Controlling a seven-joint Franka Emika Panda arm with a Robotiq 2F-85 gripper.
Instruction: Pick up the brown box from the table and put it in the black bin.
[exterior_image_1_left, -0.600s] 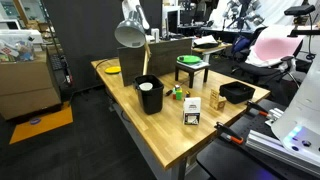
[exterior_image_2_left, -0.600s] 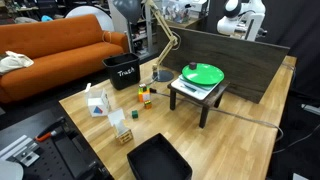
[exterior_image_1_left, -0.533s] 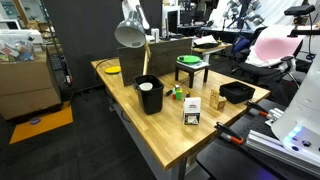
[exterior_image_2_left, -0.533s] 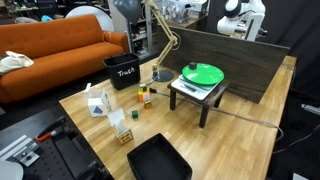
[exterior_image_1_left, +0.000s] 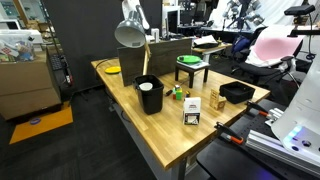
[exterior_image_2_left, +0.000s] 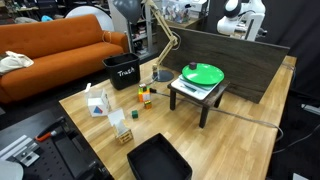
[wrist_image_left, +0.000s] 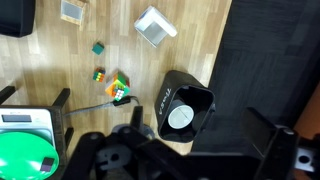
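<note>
The brown box (exterior_image_1_left: 218, 101) stands upright on the table (exterior_image_1_left: 160, 135), between the white box and the black tray. It also shows in an exterior view (exterior_image_2_left: 125, 135) and at the top of the wrist view (wrist_image_left: 72, 10). The black bin (exterior_image_1_left: 148, 95) stands near the table's edge, with a white round thing inside; it shows in both exterior views (exterior_image_2_left: 123, 70) and in the wrist view (wrist_image_left: 190, 98). My gripper (wrist_image_left: 180, 160) hangs high above the table, over the bin's side, far from the brown box. Its dark fingers are spread wide and hold nothing. The arm is mostly out of both exterior views.
A white box with dark print (exterior_image_1_left: 192, 110) stands near the brown box. A shallow black tray (exterior_image_1_left: 236, 92), a green-topped stand (exterior_image_2_left: 203, 75), a desk lamp (exterior_image_1_left: 130, 30), a colourful cube (wrist_image_left: 118, 88) and a small green cube (wrist_image_left: 98, 47) also stand on the table.
</note>
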